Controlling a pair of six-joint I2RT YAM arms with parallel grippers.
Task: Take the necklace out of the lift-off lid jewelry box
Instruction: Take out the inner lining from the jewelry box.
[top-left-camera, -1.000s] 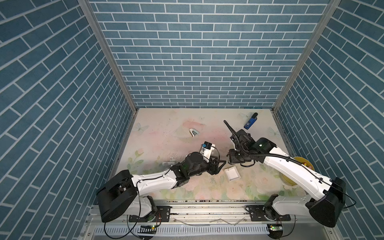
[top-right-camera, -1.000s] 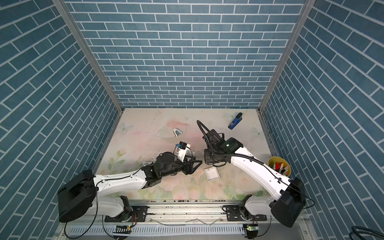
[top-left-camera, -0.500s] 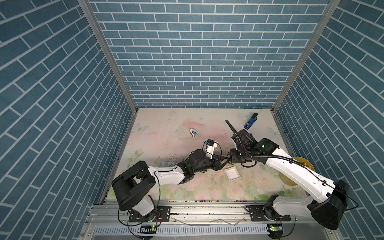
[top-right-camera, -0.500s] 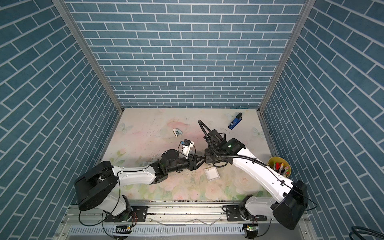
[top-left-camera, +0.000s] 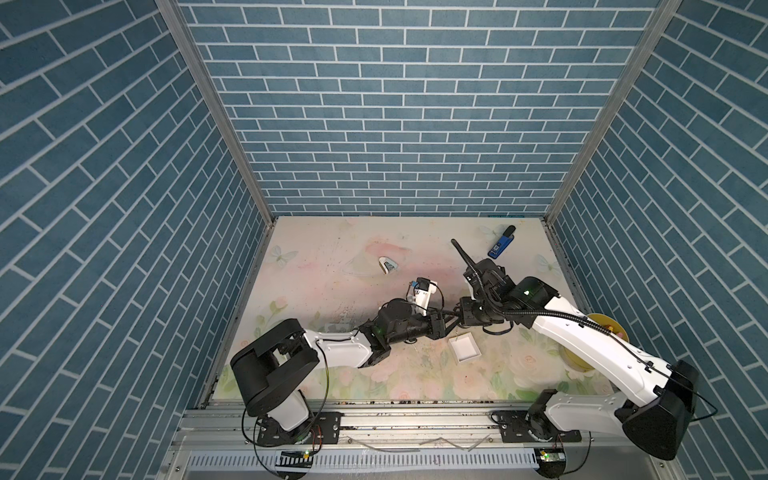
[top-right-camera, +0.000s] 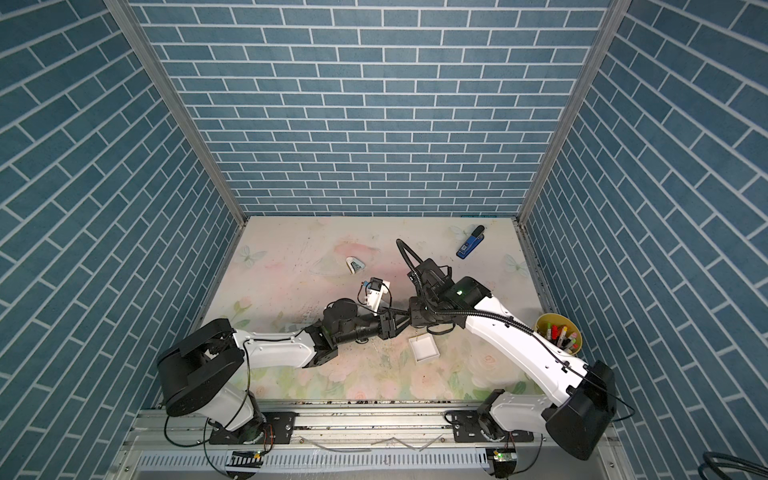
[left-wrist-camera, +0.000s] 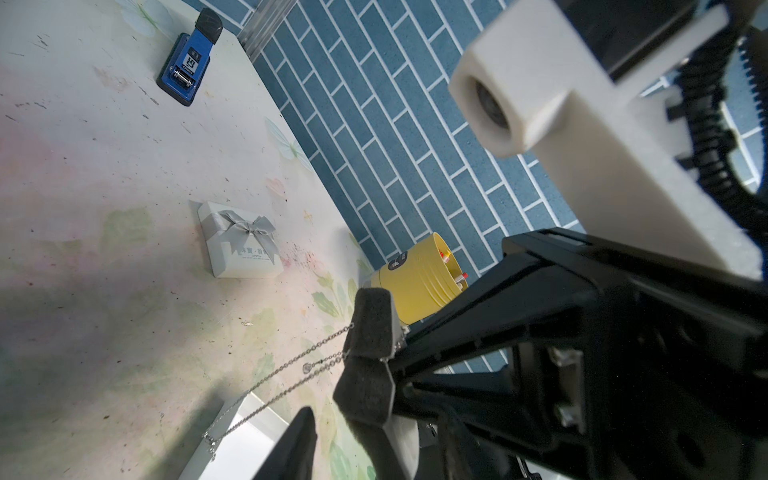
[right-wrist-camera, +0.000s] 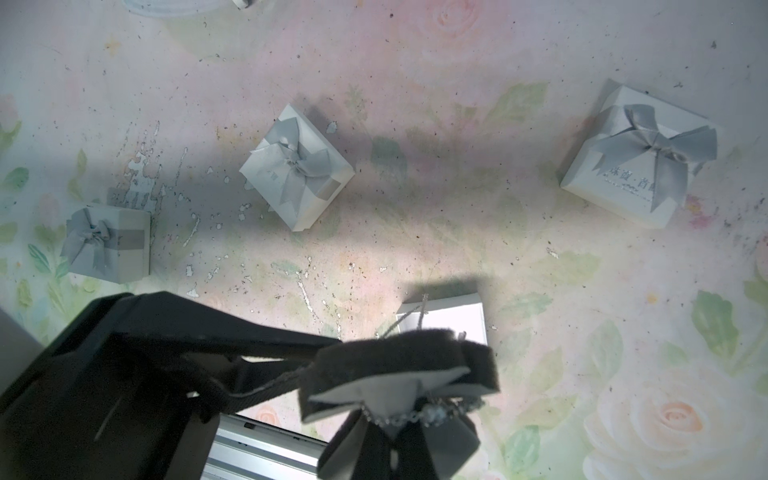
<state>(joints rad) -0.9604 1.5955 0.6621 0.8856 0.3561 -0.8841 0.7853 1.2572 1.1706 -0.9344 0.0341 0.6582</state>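
over the lidless white box (top-left-camera: 464, 347) on the floral worktop (top-left-camera: 332, 257), right claw (left-wrist-camera: 368, 359) pinches a thin silver chain necklace (left-wrist-camera: 307, 368); left claw (top-left-camera: 451, 323) state: cannot tell.

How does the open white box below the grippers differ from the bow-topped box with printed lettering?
The open box shows a bare white inside; the bow-topped box keeps its inside hidden. The bow-topped box carries a grey ribbon bow and lettering; the open box is plain. The necklace chain runs down to the open box; nothing touches the bow-topped box. Both are white, square and rest on the floral table.
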